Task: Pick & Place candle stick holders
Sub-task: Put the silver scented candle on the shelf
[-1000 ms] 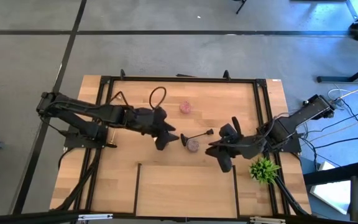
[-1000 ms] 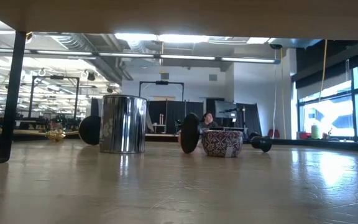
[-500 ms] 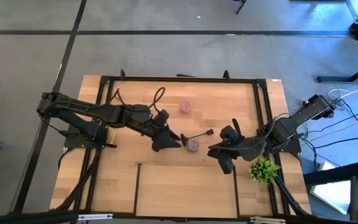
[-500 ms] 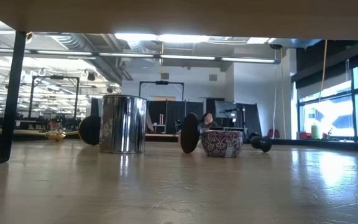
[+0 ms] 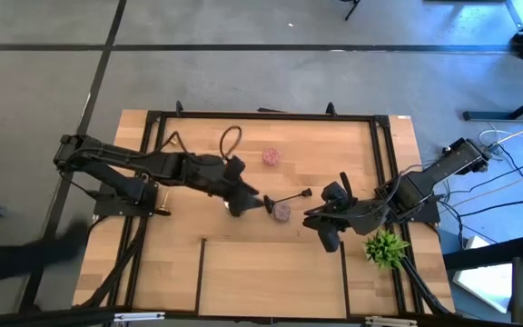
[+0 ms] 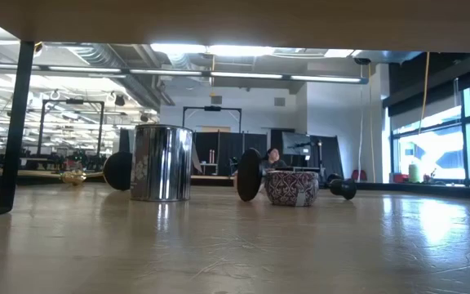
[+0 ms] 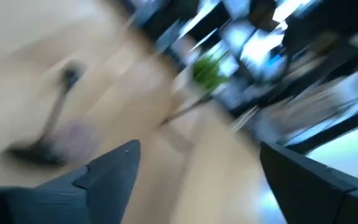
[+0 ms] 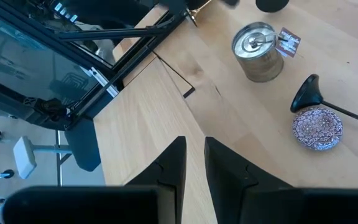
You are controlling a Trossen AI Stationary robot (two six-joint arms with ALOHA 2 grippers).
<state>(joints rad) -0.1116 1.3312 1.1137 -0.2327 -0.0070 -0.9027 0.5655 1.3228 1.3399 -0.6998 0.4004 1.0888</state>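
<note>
A black holder with a thin stem [image 5: 287, 197] lies on its side at mid-table, its round base [image 8: 307, 93] toward the left arm. A pink glittery holder [image 5: 282, 212] stands beside that base, and a second pink one [image 5: 271, 156] stands farther back. The shiny silver holder [image 8: 258, 43] stands upright; in the high view the left arm covers it. My left gripper [image 5: 243, 202] hovers open just left of the black holder's base, with nothing between its fingers [image 7: 114, 168]. My right gripper [image 5: 320, 232] hovers slightly open and empty to the right of the holders.
A green spiky plant [image 5: 386, 247] stands at the table's near right. A black cable loop [image 5: 231, 140] is attached to the left arm. A black frame [image 5: 381, 163] runs round the table, and a marked rectangle [image 5: 271, 272] takes up the near middle. A small gold piece [image 6: 73, 175] lies far left.
My left gripper has rolled at the wrist while staying just left of the black holder's base. The holders have not moved. A dark blurred shape has come into the floor area at the near left.
</note>
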